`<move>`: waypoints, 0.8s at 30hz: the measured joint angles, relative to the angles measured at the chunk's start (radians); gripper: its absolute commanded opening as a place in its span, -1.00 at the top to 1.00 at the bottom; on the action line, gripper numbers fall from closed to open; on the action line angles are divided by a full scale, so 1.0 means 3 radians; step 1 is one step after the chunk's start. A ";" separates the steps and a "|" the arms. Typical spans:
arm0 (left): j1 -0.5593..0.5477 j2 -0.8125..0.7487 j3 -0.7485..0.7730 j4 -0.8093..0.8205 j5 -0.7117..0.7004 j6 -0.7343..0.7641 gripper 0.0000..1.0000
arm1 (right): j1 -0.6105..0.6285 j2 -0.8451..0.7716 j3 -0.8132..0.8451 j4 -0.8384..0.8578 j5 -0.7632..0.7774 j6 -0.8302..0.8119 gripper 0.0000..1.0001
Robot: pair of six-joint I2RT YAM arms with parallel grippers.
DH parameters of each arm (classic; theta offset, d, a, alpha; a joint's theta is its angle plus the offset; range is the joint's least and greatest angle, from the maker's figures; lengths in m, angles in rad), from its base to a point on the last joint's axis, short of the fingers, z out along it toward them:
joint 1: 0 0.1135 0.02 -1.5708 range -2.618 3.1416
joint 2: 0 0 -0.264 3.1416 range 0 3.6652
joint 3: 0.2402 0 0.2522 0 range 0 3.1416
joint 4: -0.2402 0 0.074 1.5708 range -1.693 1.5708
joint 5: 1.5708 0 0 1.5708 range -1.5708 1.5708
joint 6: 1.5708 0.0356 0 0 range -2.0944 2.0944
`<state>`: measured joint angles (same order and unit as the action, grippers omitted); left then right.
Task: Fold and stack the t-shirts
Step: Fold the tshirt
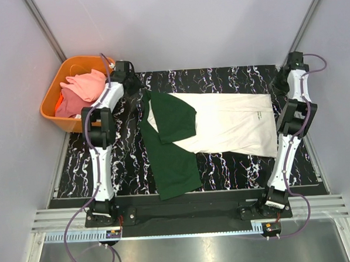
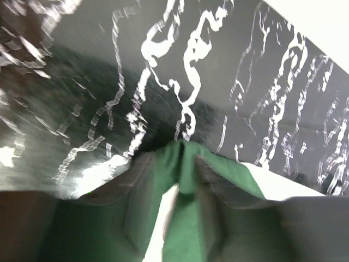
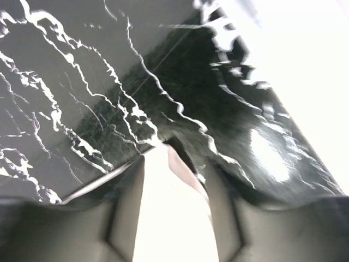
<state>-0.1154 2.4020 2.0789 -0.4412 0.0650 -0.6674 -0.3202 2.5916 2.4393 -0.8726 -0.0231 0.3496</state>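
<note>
A cream t-shirt (image 1: 233, 125) with dark green sleeves lies flat across the black marbled table (image 1: 235, 166). One sleeve (image 1: 173, 116) is folded over its body and the other (image 1: 174, 163) stretches toward the near edge. My left gripper (image 1: 139, 89) stands at the shirt's far left corner. In the left wrist view its jaws stand apart around a loose green fold (image 2: 188, 164). My right gripper (image 1: 278, 89) is at the far right corner, open astride the cream hem (image 3: 172, 207). Pink t-shirts (image 1: 84, 84) lie bunched in a basket.
An orange basket (image 1: 49, 97) sits on the table's far left corner, close to the left arm. Grey walls enclose the table on three sides. A metal rail (image 1: 185, 215) runs along the near edge by the arm bases.
</note>
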 measured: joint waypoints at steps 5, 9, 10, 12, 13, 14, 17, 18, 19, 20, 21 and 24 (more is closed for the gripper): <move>-0.0022 -0.0271 -0.0048 -0.0254 -0.0261 0.0183 -0.21 | -0.0009 -0.0167 0.0207 -0.0381 0.0421 -0.0028 -0.61; -0.0148 -0.0997 -0.0600 -0.0319 -0.0355 0.0294 -0.22 | -0.0011 -0.0661 -0.0289 -0.0532 0.0510 0.0033 -0.68; -0.0207 -0.1244 -0.0805 -0.0345 -0.0359 0.0317 -0.22 | -0.0011 -0.0852 -0.0537 -0.0533 0.0500 0.0061 -0.73; -0.0341 -0.1715 -0.1199 -0.0355 -0.0352 0.0356 -0.22 | -0.0006 -0.1249 -0.1036 -0.0533 0.0417 0.0114 -0.74; -0.0422 -0.1970 -0.1422 -0.0370 -0.0351 0.0373 -0.22 | 0.0004 -0.1476 -0.1356 -0.0458 0.0366 0.0140 -0.73; -0.0514 -0.2220 -0.1662 -0.0374 -0.0345 0.0383 -0.20 | 0.0024 -0.1696 -0.1648 -0.0443 0.0308 0.0160 -0.72; -0.0799 -0.2948 -0.2455 -0.0403 -0.0290 0.0383 -0.16 | 0.0168 -0.2323 -0.2488 -0.0276 0.0074 0.0201 -0.71; -0.0886 -0.3188 -0.2747 -0.0401 -0.0275 0.0365 -0.15 | 0.0261 -0.2528 -0.2744 -0.0238 0.0000 0.0209 -0.71; -0.0956 -0.3400 -0.3030 -0.0439 -0.0264 0.0329 -0.12 | 0.0376 -0.2726 -0.3010 -0.0137 -0.0075 0.0215 -0.71; -0.1015 -0.3597 -0.3305 -0.0500 -0.0240 0.0290 -0.11 | 0.0504 -0.2908 -0.3244 -0.0094 -0.0161 0.0221 -0.70; -0.1061 -0.3773 -0.3543 -0.0558 -0.0207 0.0251 -0.11 | 0.0626 -0.3087 -0.3479 -0.0020 -0.0257 0.0231 -0.69; -0.1128 -0.4176 -0.4167 -0.0762 -0.0083 0.0084 -0.07 | 0.0942 -0.3512 -0.4061 0.0127 -0.0538 0.0290 -0.69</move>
<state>-0.4538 1.1492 0.8288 -0.6697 0.0402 -0.6422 -0.0376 1.5379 1.2209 -0.8345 -0.1844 0.4366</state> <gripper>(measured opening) 0.544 0.850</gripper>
